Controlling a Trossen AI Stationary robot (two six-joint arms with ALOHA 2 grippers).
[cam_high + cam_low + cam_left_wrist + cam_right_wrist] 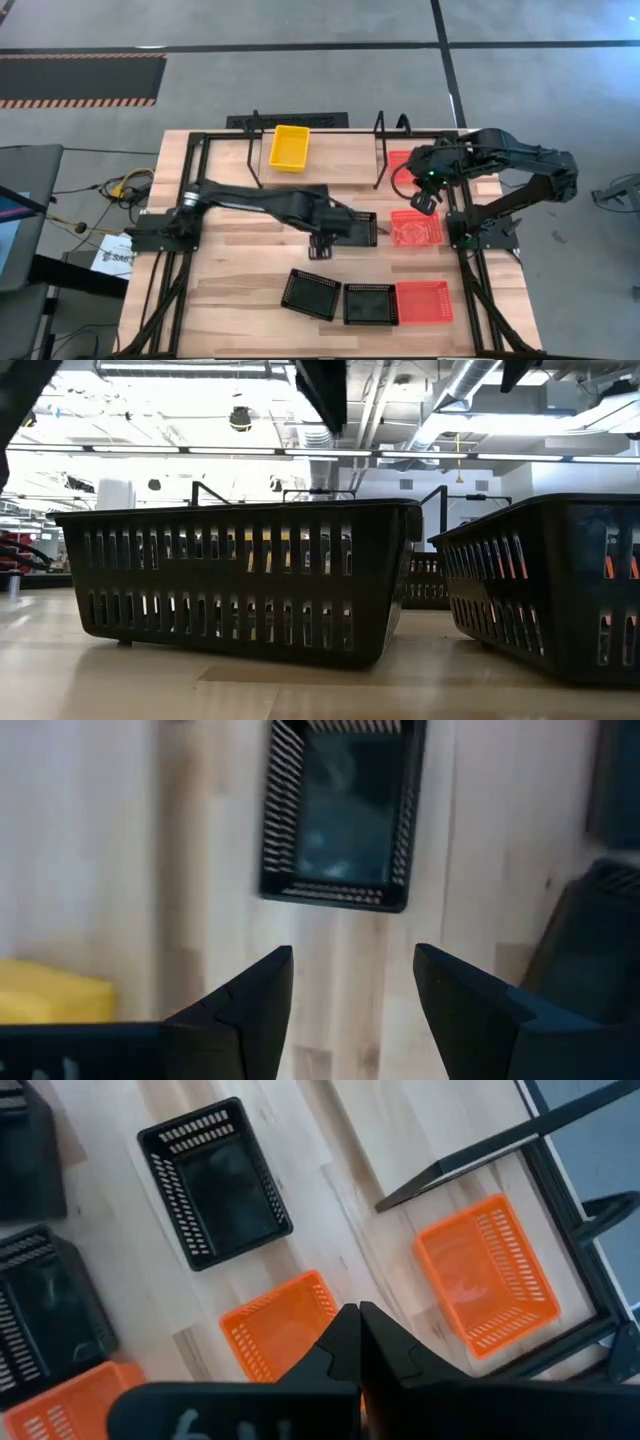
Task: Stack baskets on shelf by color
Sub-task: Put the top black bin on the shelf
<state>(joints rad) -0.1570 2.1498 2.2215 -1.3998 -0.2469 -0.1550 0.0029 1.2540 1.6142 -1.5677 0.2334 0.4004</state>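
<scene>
My left gripper [352,980] hangs open above the table's middle [345,232], pointing steeply down. A black basket [340,815] stands on the tabletop just beyond its fingertips [366,228]. My right gripper [355,1342] is shut on nothing, high over the right side [425,200]. Below it an orange basket [280,1325] rests on the table. On the shelf [340,158] stands a yellow basket [290,147], and on the table right of the shelf an orange basket [490,1275], each on its base.
Near the table's front edge stand two black baskets [311,293] [371,303] and an orange one [424,301]. The low view shows the two black ones close up [240,575] [560,580]. Black wire hoops [380,150] rise from the shelf board.
</scene>
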